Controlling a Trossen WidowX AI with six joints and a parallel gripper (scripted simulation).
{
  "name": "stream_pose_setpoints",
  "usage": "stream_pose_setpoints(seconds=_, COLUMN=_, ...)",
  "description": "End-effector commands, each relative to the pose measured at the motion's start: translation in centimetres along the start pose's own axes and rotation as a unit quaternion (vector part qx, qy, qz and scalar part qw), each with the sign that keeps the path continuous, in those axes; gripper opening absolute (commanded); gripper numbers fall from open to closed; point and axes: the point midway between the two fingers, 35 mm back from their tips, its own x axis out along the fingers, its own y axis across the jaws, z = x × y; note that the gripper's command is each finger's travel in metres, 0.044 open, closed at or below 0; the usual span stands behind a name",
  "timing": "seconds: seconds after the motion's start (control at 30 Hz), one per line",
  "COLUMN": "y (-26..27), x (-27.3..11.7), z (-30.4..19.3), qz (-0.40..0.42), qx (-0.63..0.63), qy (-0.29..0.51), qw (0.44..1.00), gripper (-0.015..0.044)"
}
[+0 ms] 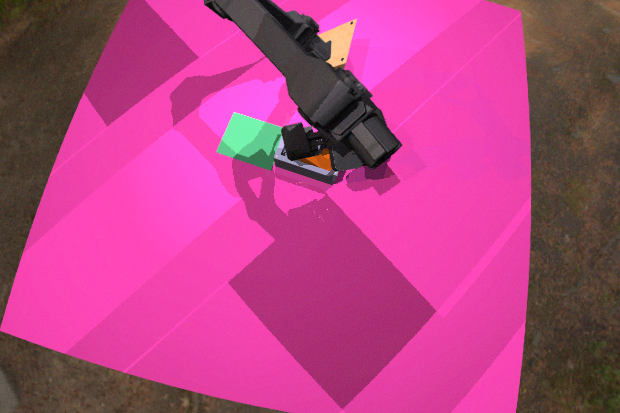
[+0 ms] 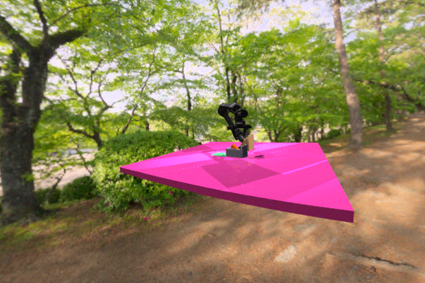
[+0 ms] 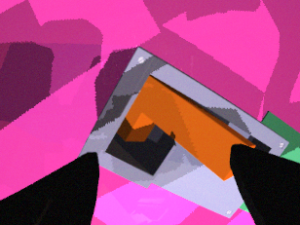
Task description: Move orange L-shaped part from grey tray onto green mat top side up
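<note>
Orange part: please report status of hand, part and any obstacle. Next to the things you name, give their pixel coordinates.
Hand (image 1: 320,153) (image 2: 242,138) (image 3: 166,159) open, above tray (image 1: 305,170) (image 2: 235,153) (image 3: 214,194). Part (image 1: 321,159) (image 2: 234,146) (image 3: 180,121) tilted, one end above rim, not gripped. No obstacle seen between tray and mat (image 1: 245,129) (image 2: 219,154) (image 3: 280,128).

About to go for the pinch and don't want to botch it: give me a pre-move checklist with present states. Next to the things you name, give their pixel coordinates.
1. Orange part (image 1: 323,159) (image 2: 234,146) (image 3: 170,113) tipped, one end above the tray (image 1: 305,169) (image 2: 235,153) (image 3: 182,79) rim: ok.
2. Fingers parted, nothing between them: ok.
3. Fingers lined up astride the raised end: cannot tell.
4. Green mat (image 1: 245,134) (image 2: 219,154) (image 3: 275,127) beside the tray, ready for the part: ok.
5. Part gripped for lifting: not ok.
</note>
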Motion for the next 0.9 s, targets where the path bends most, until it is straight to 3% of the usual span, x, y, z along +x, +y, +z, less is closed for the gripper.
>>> stream_pose_setpoints(seconds=0.0, y=-2.1, x=0.0, z=-1.1, qz=-0.004, qx=-0.215, qy=0.005, qw=0.977, gripper=0.028)
stream_pose_setpoints(seconds=0.23, y=-4.5, x=0.0, z=-2.5, qz=0.0, qx=-0.473, qy=0.011, qw=0.881, gripper=0.028)
stream_pose_setpoints(seconds=0.57, y=-4.5, x=0.1, z=-2.6, qz=0.0, qx=-0.479, qy=0.011, qw=0.877, gripper=0.028)
stream_pose_setpoints(seconds=0.87, y=-4.6, x=3.1, z=-2.6, qz=-0.001, qx=-0.479, qy=0.011, qw=0.878, gripper=0.028)
